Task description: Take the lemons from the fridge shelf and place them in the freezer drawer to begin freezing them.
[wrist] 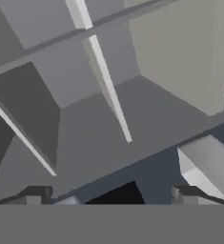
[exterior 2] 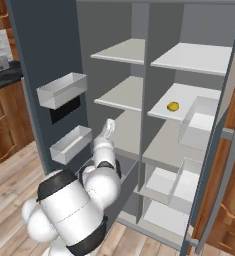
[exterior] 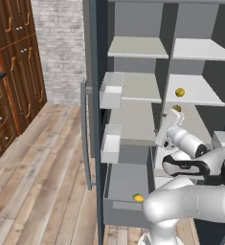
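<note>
Left base view: one round yellow lemon [exterior: 138, 197] lies in the boxy grey freezer drawer [exterior: 126, 206]; another [exterior: 179, 92] sits on a flat shelf [exterior: 200, 95]. The gripper [wrist: 111, 193] is spread apart, holding nothing.

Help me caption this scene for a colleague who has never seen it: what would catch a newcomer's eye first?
The white arm, its open gripper raised inside the wide-open fridge. Next, the yellow spots: one lemon on a right-hand fridge shelf, another lemon just below it behind the gripper, and a third lemon already lying in the pulled-out freezer drawer at the lower left.
</note>
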